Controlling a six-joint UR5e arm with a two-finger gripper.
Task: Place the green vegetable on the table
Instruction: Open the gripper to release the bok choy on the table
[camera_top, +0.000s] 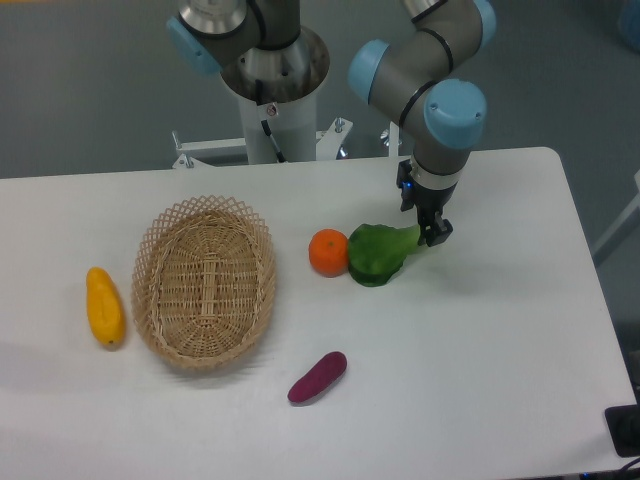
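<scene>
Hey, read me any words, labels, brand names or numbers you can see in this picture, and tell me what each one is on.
There is no readable text in this view.
The green vegetable, orange, wicker basket, yellow piece and purple piece carry no labels.
The gripper and the arm show no legible brand or number; a small blue light on the wrist is not text.

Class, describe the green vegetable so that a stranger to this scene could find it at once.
Start at the wicker basket on the white table and move right past the orange. Beside it lies the green vegetable, its stalk end at the tool. It is the only green, leafy thing.
</scene>
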